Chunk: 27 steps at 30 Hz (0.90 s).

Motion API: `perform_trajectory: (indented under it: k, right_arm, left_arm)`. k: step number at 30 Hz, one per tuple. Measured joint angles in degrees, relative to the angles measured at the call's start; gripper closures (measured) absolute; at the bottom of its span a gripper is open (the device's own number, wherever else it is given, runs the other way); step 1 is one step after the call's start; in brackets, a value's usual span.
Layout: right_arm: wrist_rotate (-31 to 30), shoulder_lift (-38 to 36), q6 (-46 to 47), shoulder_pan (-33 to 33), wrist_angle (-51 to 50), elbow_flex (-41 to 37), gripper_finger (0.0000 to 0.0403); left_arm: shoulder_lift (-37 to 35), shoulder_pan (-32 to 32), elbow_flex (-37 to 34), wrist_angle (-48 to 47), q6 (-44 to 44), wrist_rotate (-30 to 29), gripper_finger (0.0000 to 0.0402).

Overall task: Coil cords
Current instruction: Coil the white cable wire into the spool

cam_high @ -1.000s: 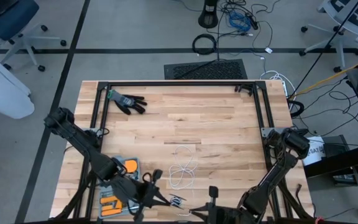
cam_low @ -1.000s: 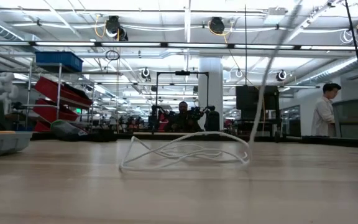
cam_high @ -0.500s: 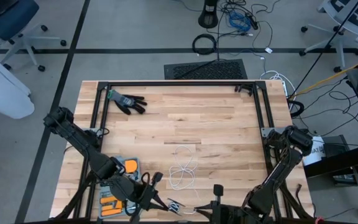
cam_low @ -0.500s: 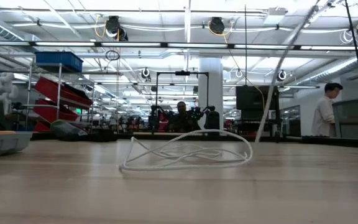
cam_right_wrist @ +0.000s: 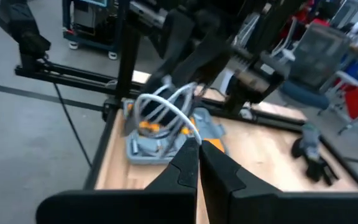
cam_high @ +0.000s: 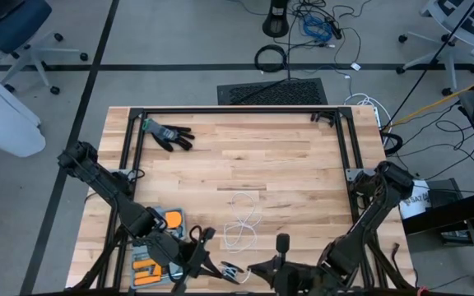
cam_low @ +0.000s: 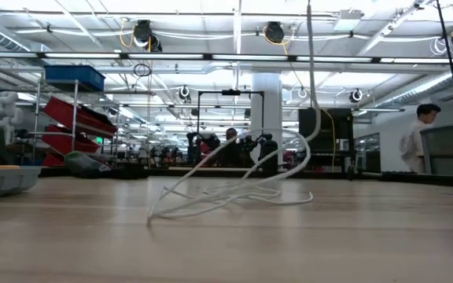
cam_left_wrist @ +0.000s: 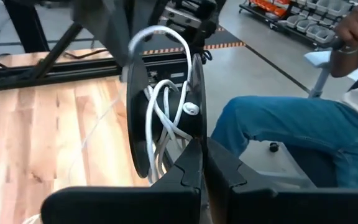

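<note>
Here, at the bottom centre of the high view, both arms meet at the table's [cam_high: 303, 164] near edge. The left gripper [cam_high: 220, 270] is clamped on a round black spool [cam_left_wrist: 143, 118] with white cord [cam_high: 243, 226] partly wound on it. The right gripper [cam_high: 257, 270], just beside it, has its fingers [cam_right_wrist: 185, 163] pressed together on a bend of that cord. The unwound cord lies in loose loops on the wood just above the grippers, in the lower middle of the frame. A black glove [cam_high: 169, 135] lies at the table's upper left, and an orange-and-grey tray [cam_high: 155, 247] sits at lower left.
</note>
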State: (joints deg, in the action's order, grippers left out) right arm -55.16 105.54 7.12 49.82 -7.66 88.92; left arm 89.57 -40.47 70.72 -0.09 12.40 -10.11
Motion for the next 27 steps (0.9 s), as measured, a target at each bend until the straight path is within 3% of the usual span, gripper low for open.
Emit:
perform_trajectory:
  k: [11,27]
  right_arm:
    - [9.0,0.0,-6.9,-6.1,-3.8,3.5,0.0403]
    - [28.8,0.0,-9.2,-13.3,-3.3,3.5,0.0403]
  left_arm:
    - [1.5,0.1,0.0,2.1,0.2,4.8,0.0395]
    - [4.8,3.3,0.0,8.9,-8.0,9.7,0.0395]
